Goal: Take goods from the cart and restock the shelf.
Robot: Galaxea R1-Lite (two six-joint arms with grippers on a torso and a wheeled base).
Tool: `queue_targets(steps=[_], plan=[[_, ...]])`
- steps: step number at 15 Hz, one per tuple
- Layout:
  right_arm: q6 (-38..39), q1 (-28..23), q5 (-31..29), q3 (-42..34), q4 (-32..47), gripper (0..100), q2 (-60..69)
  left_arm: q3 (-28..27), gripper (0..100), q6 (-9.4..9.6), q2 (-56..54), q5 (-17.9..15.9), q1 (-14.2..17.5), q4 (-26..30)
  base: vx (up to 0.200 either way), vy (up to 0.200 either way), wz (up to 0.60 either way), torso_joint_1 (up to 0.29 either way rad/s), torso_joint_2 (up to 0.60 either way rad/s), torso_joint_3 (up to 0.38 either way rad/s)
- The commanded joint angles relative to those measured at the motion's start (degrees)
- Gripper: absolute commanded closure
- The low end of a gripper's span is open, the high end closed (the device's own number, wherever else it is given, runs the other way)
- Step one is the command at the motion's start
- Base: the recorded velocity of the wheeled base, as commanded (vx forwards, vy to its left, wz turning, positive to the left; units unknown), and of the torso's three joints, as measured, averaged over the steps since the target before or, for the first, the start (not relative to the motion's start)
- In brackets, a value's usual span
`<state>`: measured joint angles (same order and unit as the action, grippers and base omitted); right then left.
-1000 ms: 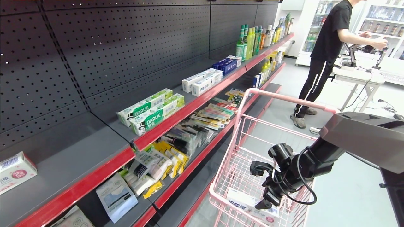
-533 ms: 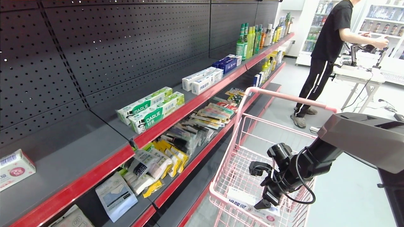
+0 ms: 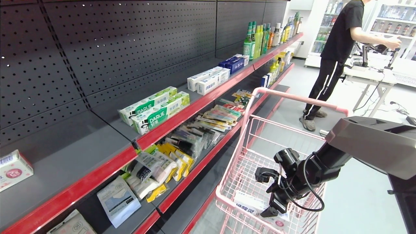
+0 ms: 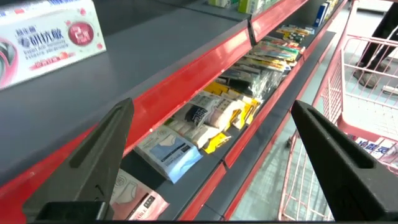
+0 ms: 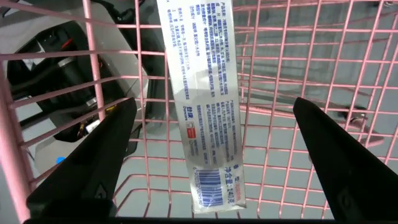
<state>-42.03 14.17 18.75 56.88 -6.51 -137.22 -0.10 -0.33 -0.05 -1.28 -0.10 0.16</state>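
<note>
Down in the pink cart (image 3: pixel 294 99), the right gripper (image 3: pixel 267 213) hangs low over the wire floor, its fingers (image 5: pixel 93 162) spread wide apart. Right under that gap lies a long white box (image 5: pixel 202 93), flat on the mesh with its barcode end toward the wrist camera. From the head view the fingertips sit just above the box, and whether they touch it I can't tell.

Over on the left, the left gripper (image 4: pixel 212 104) faces the shelf (image 3: pixel 81 156), its two dark prongs also wide apart, with the shelf's red front edge running across between them. On the grey board at the near end sits a white-and-pink pack (image 3: pixel 12 169). Further along the same level lie two green-and-white toothpaste boxes (image 3: pixel 156 110) side by side, then white cartons (image 3: pixel 209 79), then blue ones (image 3: pixel 234 64). At the far end stands a row of green and yellow bottles (image 3: pixel 260 39).

One level down, the lower shelf (image 3: pixel 195 169) is crowded. A pinkish pack and a grey-blue one sit nearest, then white pouches (image 3: pixel 118 201) and yellow packets (image 3: pixel 177 161), dark bagged goods come next, and flat carded packs (image 3: pixel 221 115) lie beyond.

The cart stands just beside the shelf, with its handle bar at the far end.
</note>
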Motion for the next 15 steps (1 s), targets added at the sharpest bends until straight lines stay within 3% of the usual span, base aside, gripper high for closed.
queue_targets(steps=[1,8,15], plan=[[-0.1,0.0,0.1,0.0,-0.1,0,0.1,0.0,0,-0.02,0.0,0.0,0.0,0.0,0.000,0.000,0.00,-0.124,0.30,0.159],[-0.1,0.0,0.1,-0.8,-1.8,0,0.0,0.0,0,-0.02,0.0,0.0,0.0,0.0,0.000,0.000,0.00,-0.097,0.25,0.149],[-1.6,0.9,-2.0,-2.2,-4.7,0,-0.1,0.0,0,-0.02,0.0,0.0,0.0,0.0,0.000,0.000,0.00,-0.015,0.04,0.030]])
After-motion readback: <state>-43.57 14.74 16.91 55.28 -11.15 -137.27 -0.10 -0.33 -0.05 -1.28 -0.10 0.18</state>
